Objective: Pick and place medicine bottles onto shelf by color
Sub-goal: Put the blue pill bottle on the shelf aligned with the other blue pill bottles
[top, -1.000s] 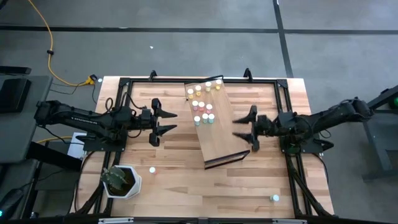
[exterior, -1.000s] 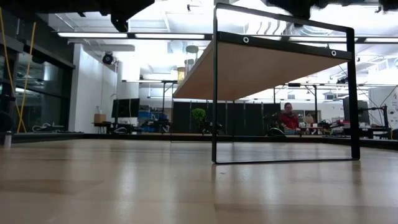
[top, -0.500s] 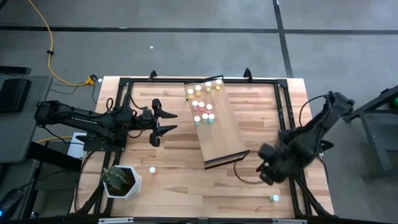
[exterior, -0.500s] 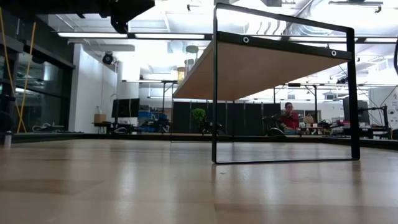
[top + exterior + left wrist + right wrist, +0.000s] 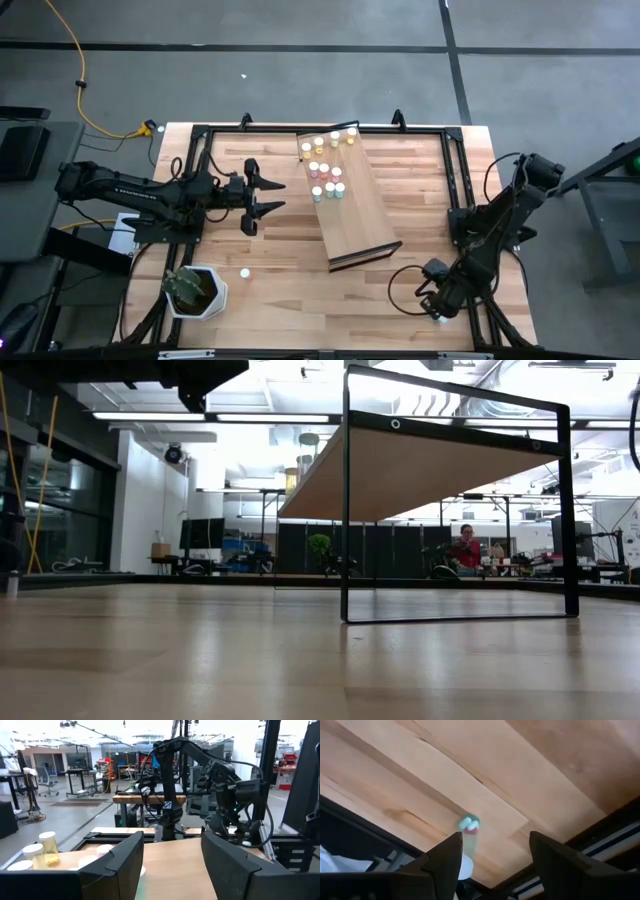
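This is a robotics lab or open workshop hall. The butcher-block desk (image 5: 290, 270) stands on a grey concrete floor (image 5: 300, 60) crossed by a yellow cable (image 5: 78, 85). Beyond the desk, the low view shows a long room with ceiling strip lights (image 5: 150, 416), rows of workbenches (image 5: 220, 565) with monitors, and a seated person (image 5: 465, 550) far off. The left wrist view shows office chairs (image 5: 47, 772) and more equipment stands.

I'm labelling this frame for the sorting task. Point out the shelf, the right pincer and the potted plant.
shelf (image 5: 355, 225): high view, bare board.
right pincer (image 5: 433, 308): high view, between its fingertips.
potted plant (image 5: 190, 287): high view, leaves.
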Controlling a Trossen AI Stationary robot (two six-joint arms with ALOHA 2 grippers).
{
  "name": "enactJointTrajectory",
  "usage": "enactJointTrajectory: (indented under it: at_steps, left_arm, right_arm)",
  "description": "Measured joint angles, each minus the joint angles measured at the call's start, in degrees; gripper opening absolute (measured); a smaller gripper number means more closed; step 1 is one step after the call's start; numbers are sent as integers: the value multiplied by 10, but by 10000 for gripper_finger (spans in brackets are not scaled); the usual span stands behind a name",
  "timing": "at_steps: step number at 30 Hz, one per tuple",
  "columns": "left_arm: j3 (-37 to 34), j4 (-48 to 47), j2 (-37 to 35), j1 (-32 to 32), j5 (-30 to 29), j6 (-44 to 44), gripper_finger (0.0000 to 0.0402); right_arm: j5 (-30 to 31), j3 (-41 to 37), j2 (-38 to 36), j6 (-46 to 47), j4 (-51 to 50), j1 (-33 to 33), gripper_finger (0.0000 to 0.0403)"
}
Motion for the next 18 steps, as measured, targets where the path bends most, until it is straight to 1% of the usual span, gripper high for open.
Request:
enactJointTrajectory:
  at_steps: [5, 9, 12, 18]
  left_arm:
    - [0, 0, 0, 0, -3, 29, 191]
    - [0, 0, 0, 0, -24, 30, 191]
    - [0, 0, 0, 0, -25, 30, 191]
    - [0, 1, 0, 0, -25, 30, 191]
  right_arm:
    - [-16, -24, 0, 3, 29, 0, 222]
    - [-16, -25, 0, 9, 62, 0, 222]
    - [-17, -25, 0, 19, 95, 0, 222]
    - [-23, -25, 0, 34, 105, 0, 222]
